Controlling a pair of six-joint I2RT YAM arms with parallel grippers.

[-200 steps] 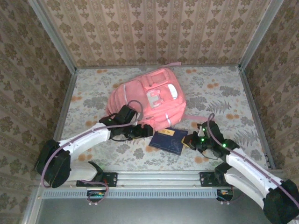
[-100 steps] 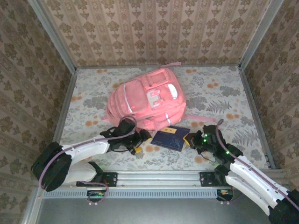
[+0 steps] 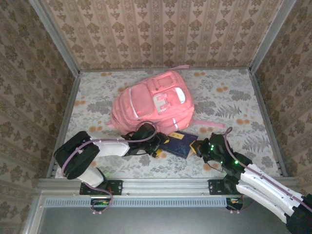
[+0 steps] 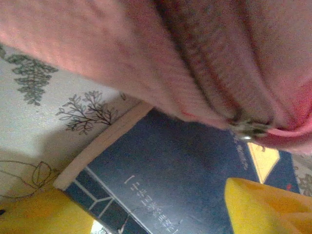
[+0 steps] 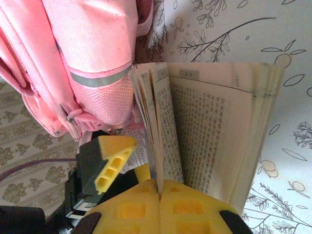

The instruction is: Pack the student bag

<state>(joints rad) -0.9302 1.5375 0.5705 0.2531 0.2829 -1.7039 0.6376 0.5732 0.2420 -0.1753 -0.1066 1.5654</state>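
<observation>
Top external view: at the near edge, the right gripper is pinched tight on the pages of a navy book. The left gripper stands with its fingers apart over the book's other end. Just beyond both lies the student bag, pink, its near edge touching the book. It rests mid-table on leaf-print cloth, with damask-papered walls behind.

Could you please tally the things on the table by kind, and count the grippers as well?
Pink backpack: 1
Dark blue book: 1
Grippers: 2 (left gripper, right gripper)
Total: 4
</observation>
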